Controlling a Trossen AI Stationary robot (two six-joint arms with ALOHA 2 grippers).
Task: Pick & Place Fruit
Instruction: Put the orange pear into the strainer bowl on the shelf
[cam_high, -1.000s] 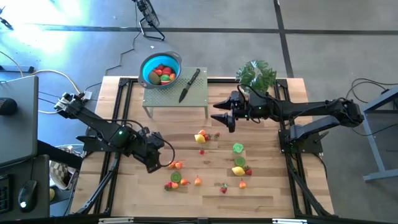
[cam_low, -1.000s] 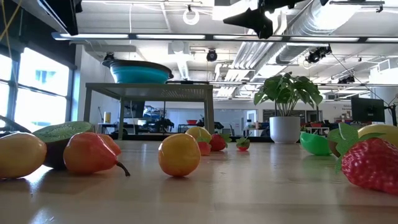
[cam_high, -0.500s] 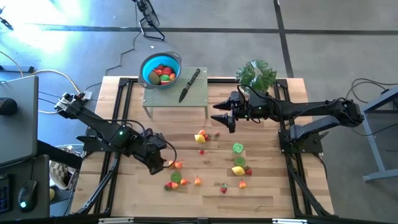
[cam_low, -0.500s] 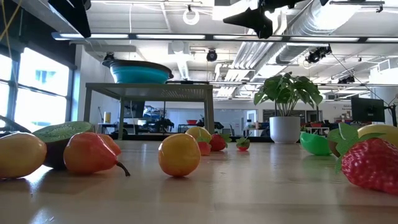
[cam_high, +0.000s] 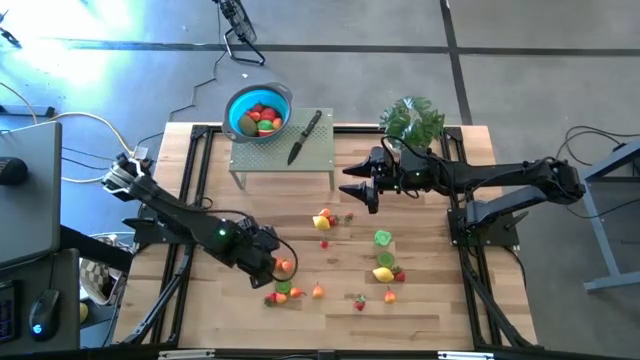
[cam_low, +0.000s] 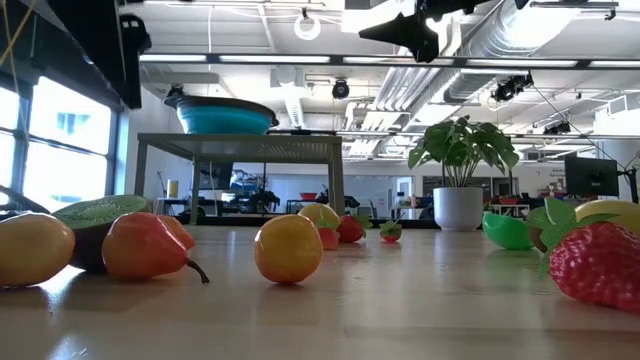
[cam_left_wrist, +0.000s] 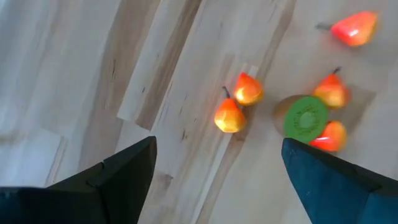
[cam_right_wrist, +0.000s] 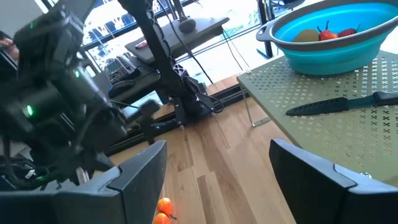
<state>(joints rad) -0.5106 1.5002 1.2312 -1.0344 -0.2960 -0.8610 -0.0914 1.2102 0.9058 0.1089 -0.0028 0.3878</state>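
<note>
Orange pears lie touching under spread left hand; closing could nudge one away.

The table is pale planked wood with a smooth, faintly shiny grain. The fruit look like glossy moulded plastic. The stand at the far edge is matt perforated metal, carrying a smooth blue plastic bowl. Gripper fingers are matt black.
</note>
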